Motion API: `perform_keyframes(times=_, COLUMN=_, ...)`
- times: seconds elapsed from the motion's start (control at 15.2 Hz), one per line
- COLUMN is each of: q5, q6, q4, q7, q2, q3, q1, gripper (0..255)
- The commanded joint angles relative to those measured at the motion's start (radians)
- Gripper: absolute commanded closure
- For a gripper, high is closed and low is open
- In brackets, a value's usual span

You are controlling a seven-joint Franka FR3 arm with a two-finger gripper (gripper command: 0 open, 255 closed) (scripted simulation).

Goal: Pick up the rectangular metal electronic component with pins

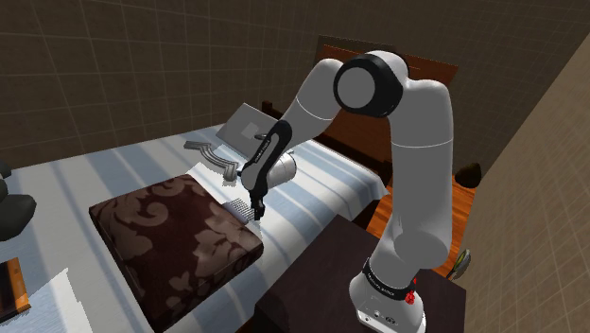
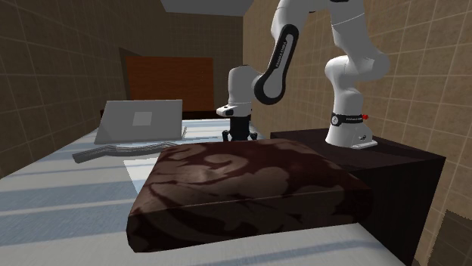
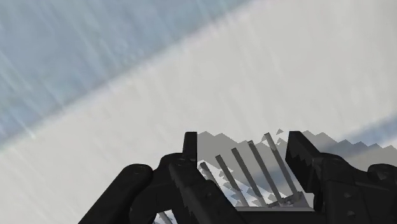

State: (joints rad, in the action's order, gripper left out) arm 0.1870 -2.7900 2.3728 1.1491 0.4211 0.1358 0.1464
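Note:
The grey rectangular component [image 3: 245, 168], with several thin pins across it, lies low on the white-and-blue striped bed [image 1: 317, 194]. My black gripper [image 3: 242, 149] is down over it, its fingers still open. In the shoulder view the gripper [image 1: 255, 208] reaches the bed just beside the dark patterned pillow [image 1: 175, 236], with the small grey component [image 1: 242, 202] at its tips. The second exterior view has the gripper [image 2: 239, 136] behind the pillow [image 2: 242, 181], fingertips hidden by it.
An open grey laptop [image 1: 248, 123] stands at the head of the bed, and a bent grey object [image 1: 210, 156] lies in front of it. My stand sits on a dark cabinet [image 2: 393, 174] beside the bed. A wooden headboard [image 1: 359, 118] backs the bed.

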Motion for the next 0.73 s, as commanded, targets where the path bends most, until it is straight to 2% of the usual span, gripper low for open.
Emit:
perform_keyframes(times=0.0, q5=0.0, q6=0.0, q4=0.0, q7=0.0, q2=0.0, q3=0.0, q1=0.0, gripper=255)
perform_keyframes(times=0.26, q5=0.0, q6=0.0, q4=-0.002, q7=0.0, q2=0.002, q3=-0.001, q1=0.0, gripper=255)
perform_keyframes(times=0.66, q5=-0.032, q6=0.068, q4=0.015, q7=-0.025, q2=-0.083, q3=0.028, q1=0.022, gripper=255)
